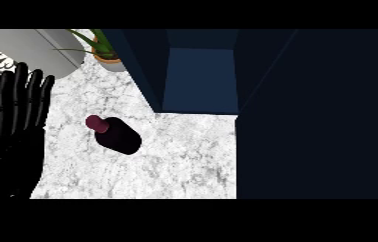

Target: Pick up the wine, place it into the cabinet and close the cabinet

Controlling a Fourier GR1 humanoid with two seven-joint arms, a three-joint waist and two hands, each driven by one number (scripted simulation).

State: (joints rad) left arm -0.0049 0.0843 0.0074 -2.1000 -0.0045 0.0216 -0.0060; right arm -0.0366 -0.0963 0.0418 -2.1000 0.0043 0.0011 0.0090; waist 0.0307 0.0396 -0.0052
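A: Head view first. Where is the wine (117,136)?

B: On the white worktop (177,161), left of the middle. It appears to stand upright, its cap showing at 10 o'clock of its body, so I judge the long axis is vertical.

A: And the hands?

B: Only the left hand (22,106) shows, at the 9 o'clock edge. Its fingers are straight, point to 12 o'clock and hold nothing. The wine lies at 4 o'clock from them, near but apart. The right hand is out of view, so the left is the nearer one as far as can be seen.

A: Where does the wine go?

B: The cabinet (199,76) stands open at 1 o'clock of the wine, with bare worktop between.

A: Anything in the way?

B: A potted plant (103,48) sits at 12 o'clock, beside the cabinet's left wall. A dark panel (310,126), probably the open door, fills the 3 o'clock side and would narrow a reach from there.
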